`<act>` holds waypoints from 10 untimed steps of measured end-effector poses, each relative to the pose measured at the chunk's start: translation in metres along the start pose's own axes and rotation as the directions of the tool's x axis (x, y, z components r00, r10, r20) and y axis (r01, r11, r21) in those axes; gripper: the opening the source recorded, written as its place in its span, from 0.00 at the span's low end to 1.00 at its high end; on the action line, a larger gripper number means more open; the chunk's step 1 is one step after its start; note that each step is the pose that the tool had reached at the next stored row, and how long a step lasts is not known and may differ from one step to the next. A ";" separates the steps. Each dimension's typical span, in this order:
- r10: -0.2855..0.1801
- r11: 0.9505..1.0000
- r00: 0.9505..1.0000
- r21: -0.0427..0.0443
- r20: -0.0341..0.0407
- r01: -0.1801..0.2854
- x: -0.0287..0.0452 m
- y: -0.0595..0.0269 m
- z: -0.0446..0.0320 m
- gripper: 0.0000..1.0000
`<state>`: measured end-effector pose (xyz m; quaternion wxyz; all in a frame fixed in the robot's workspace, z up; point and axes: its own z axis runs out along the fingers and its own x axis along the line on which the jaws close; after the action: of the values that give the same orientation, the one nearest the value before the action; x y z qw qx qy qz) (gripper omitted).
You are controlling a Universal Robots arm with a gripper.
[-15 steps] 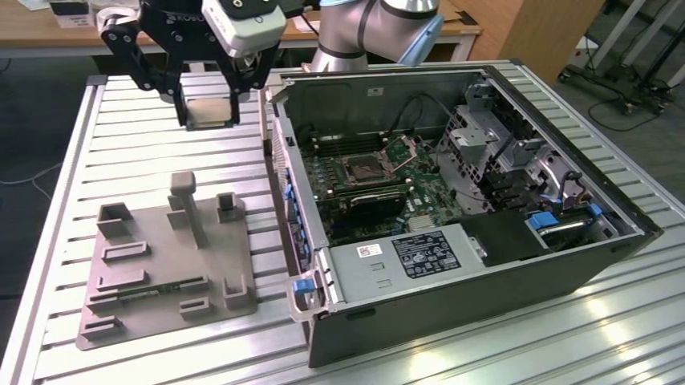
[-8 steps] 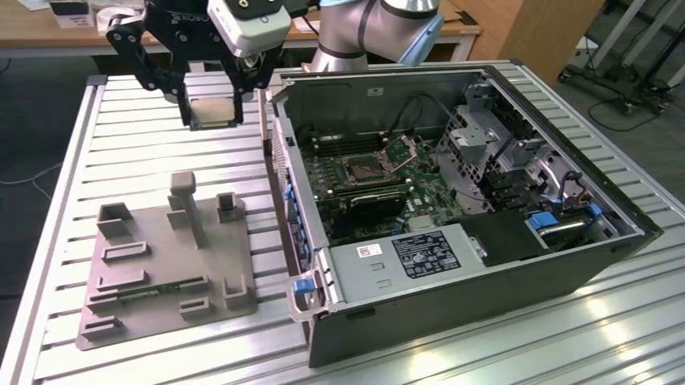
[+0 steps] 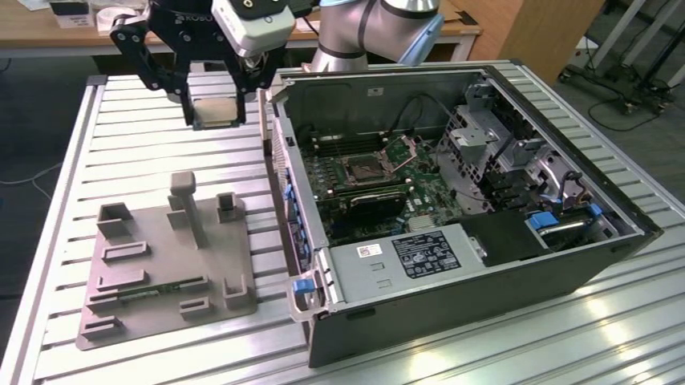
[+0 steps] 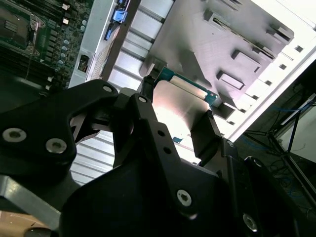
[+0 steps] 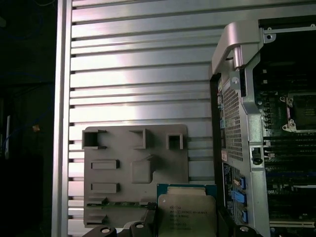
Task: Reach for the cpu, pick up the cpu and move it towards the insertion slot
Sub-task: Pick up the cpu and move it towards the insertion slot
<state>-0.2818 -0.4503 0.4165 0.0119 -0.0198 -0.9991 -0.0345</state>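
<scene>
Black fingers (image 4: 205,132) are closed on the cpu (image 3: 218,112), one on each of two opposite edges. I count that as a firm hold, with the chip carried clear of the surface (image 3: 128,160).

- Cpu: the silver metal top plate faces the exterior camera. In both wrist views a thin green edge shows around the plate (image 5: 187,213) (image 4: 180,106). There is faint print on the plate, which I am not reading.
- Position: in the exterior view the chip hangs above the slatted aluminium surface, on the exterior view's left of the computer case (image 3: 471,265). It sits near the case's far corner and just outside its side wall (image 3: 281,160).
- Below and nearer the exterior camera, a grey moulded fixture (image 3: 172,257) lies flat on the slats, with raised blocks and pockets. In the first wrist view the same fixture (image 5: 136,168) shows beyond the chip's edge. A thin green strip lies along one of its pockets.
- Insertion slot (image 3: 362,168): a square socket with a silver frame and dark centre, on the green board inside the open case. Its hinged retention plate (image 3: 407,148) stands tilted up beside it. I also see the slot past the case wall in the first wrist view (image 5: 301,111).
- Cpu and slot are well apart, with the case's side wall between them.
- The arm's pale blue and grey joints (image 3: 374,28) rise behind the case, at the top of the exterior view.
</scene>
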 end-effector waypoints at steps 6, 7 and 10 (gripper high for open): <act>0.000 1.000 1.000 0.000 0.000 0.000 -0.0023 0.0001 0.0000 0.54; 0.000 1.000 1.000 0.000 0.000 0.000 -0.0027 0.0001 0.0000 0.54; 0.000 1.000 1.000 0.000 0.000 0.000 -0.0040 0.0002 -0.0001 0.54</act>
<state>-0.2778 -0.4503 0.4165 0.0120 -0.0198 -0.9991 -0.0345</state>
